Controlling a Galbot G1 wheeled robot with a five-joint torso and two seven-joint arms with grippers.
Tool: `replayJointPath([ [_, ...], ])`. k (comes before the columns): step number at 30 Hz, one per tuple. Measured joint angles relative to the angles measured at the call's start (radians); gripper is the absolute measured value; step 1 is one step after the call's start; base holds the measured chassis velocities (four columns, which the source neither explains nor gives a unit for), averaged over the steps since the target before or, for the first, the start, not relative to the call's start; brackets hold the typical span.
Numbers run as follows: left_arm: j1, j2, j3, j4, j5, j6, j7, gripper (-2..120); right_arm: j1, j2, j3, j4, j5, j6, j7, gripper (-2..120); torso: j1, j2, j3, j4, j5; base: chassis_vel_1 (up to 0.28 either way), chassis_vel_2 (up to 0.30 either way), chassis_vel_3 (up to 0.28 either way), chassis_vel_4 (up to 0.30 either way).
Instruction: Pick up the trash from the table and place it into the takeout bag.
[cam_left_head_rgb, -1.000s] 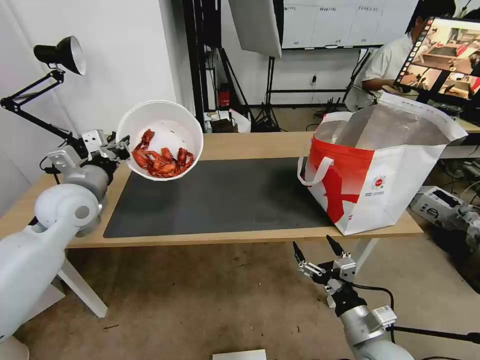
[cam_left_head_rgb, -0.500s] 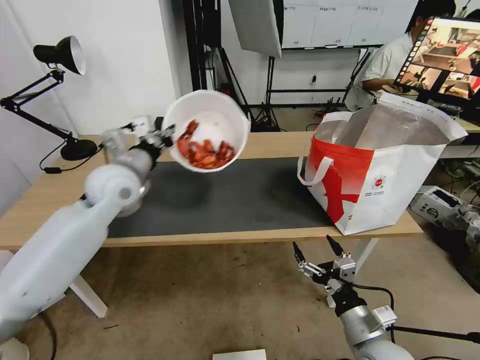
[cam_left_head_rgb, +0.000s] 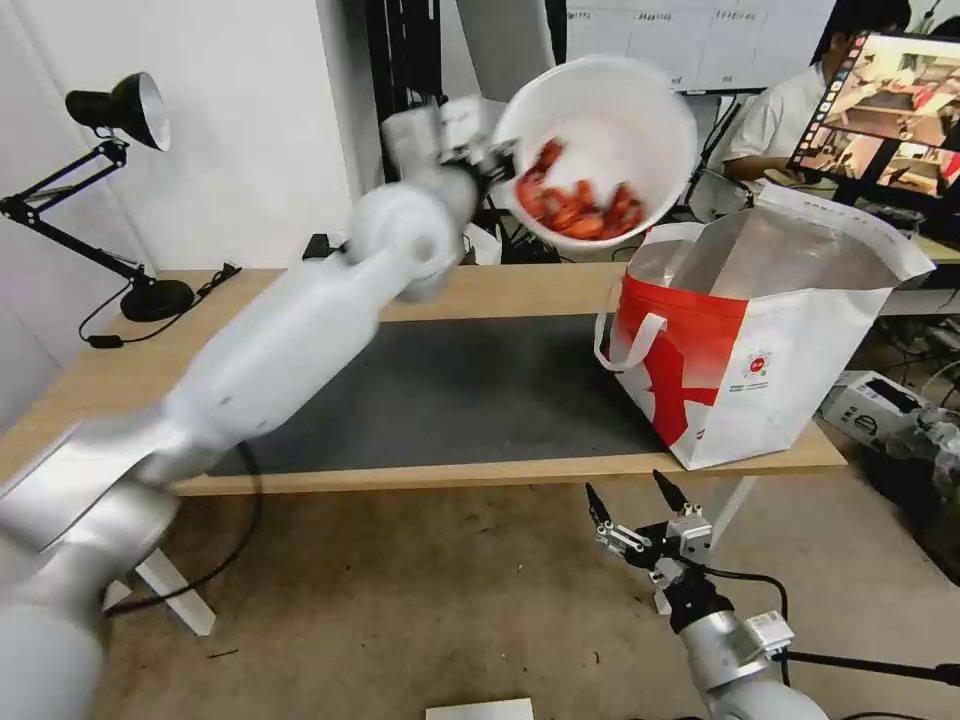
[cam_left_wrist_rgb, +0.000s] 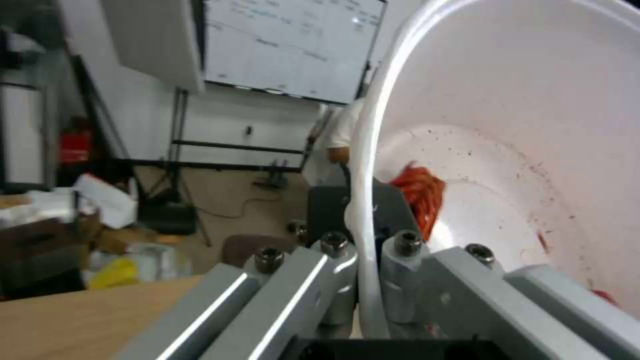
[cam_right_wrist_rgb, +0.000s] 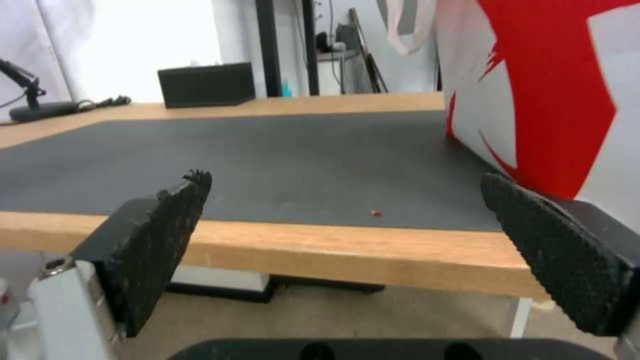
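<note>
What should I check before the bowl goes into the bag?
1. Grip: left tool clamps the bowl by its rim. Ok.
2. Contents: shells sit in the bowl's low side, none spilling; it is tilted. Ok for now.
3. Bag mouth: open, foil lining showing, standing upright on the table. Ok.
4. Bowl over the opening: it hangs above and beside the bag's near-left edge, not yet over the mouth. Not ok.
5. Whether the bowl fits the mouth: cannot tell.
6. Right tool: open, parked below the table's front edge, out of the path. Ok.
</note>
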Motion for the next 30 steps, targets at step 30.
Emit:
replayJointPath([
  [30,-0.021,-0.255,0.211,0.220,0.346,-0.046,0.093,0,0.000,0.000,0.000,0.000,0.000,0.000,0.000,100,0.000,0.000,0.000,0.0000,-0.0004,0.000,0.000,0.000,0.000],
])
